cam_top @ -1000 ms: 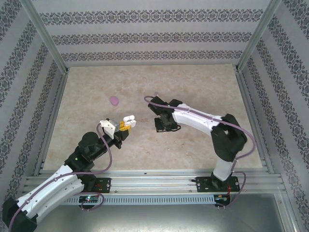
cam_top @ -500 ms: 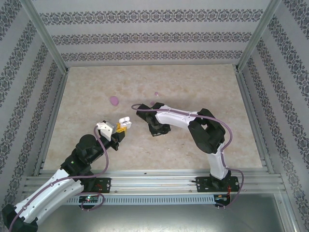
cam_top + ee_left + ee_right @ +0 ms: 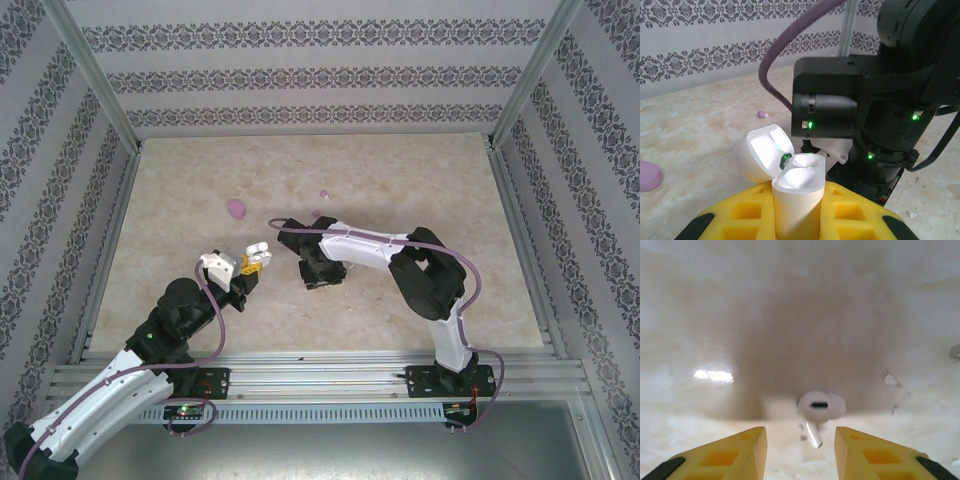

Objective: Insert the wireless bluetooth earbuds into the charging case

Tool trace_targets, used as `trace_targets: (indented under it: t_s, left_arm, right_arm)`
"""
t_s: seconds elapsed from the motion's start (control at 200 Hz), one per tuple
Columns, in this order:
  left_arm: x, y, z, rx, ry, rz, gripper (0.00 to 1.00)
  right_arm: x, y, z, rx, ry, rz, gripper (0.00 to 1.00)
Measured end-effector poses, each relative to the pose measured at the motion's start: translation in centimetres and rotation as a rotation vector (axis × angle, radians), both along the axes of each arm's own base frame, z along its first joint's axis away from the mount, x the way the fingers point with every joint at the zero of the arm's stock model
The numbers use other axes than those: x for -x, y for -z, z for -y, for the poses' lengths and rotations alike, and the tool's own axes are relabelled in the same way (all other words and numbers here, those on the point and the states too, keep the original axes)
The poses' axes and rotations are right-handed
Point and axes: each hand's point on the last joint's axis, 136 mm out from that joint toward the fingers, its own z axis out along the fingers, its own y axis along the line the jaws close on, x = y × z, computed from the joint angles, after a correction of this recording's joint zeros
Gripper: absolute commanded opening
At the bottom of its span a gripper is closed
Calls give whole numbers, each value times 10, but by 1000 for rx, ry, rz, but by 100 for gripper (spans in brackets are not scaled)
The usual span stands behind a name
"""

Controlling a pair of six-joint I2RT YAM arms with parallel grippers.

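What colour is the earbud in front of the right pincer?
White; the earbud shows best in the right wrist view, ahead of the right pincer.

1 overhead, 2 low wrist views, table [image 3: 420,180] shared

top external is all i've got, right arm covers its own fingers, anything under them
observer: yes, right wrist camera shows one white earbud lying on the table just beyond the open right gripper, in line with its gap.
operator: is the case ready
observer: the charging case stands upright clamped in the left gripper, lid flipped open.
operator: powered
observer: a small green light shows at its hinge.
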Motion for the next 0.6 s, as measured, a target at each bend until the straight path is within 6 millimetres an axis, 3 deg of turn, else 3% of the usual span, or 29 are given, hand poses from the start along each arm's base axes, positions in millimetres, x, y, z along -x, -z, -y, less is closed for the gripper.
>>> trace_targets:
  t_s: [0.29, 0.43, 0.6]
  left_arm:
    - [1, 13, 11, -7, 49, -59, 0]
    - [3, 20, 23, 5, 107, -96, 0]
    - [7, 25, 36, 21, 181, -123, 0]
  right_arm:
    - [-11, -53, -8, -216, 8, 22, 40]
    - [-12, -43, 3, -242, 26, -12, 41]
    - [-5, -28, 13, -238, 46, -61, 49]
